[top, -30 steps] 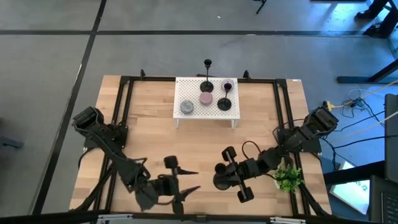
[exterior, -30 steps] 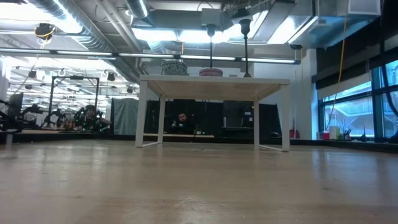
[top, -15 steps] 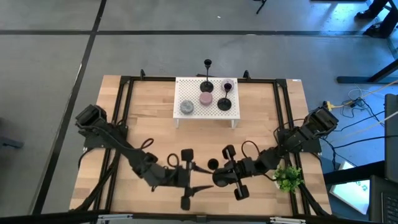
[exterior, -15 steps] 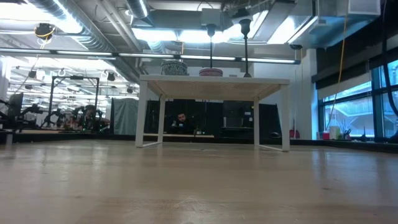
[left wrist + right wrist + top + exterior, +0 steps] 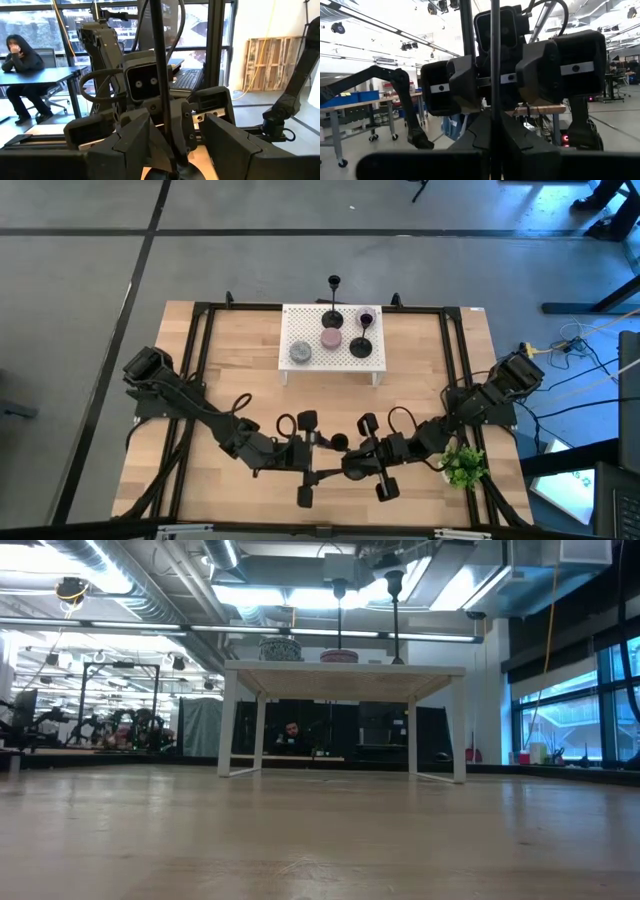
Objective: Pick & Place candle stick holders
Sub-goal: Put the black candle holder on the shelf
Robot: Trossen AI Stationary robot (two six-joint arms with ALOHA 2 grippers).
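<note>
A slim black candle stick holder (image 5: 341,443) is held at the table's near part, between my two grippers. Its thin stem runs upright through both wrist views (image 5: 158,60) (image 5: 495,50). My right gripper (image 5: 352,461) comes at it from the table's right and is shut on the stem. My left gripper (image 5: 333,459) faces it from the left, open, with one finger on each side of the stem, not touching. Two more holders (image 5: 332,318) (image 5: 362,346) stand by their bases on a white stand (image 5: 300,325) at the far side. My right gripper pinches the holder's thin stem (image 5: 495,102) between its two fingers, in its lower part above the round base (image 5: 176,175). The fingers come level from the table's right and lie across the stem. The holder stays about upright; whether its base rests on the table I cannot tell.
The white perforated stand also carries a grey candle (image 5: 300,353) and a pink candle (image 5: 331,338); it shows in the low view (image 5: 340,668) with the two tall holders on top. A small green plant (image 5: 462,466) sits by the right arm. Black frame rails (image 5: 190,380) border the table.
My left gripper has swung from the near left toward the table's right, up to the holder held by my right gripper, and turned to face it. Its fingers now stand on either side of the stem. The right gripper and the holder have stayed about in place.
</note>
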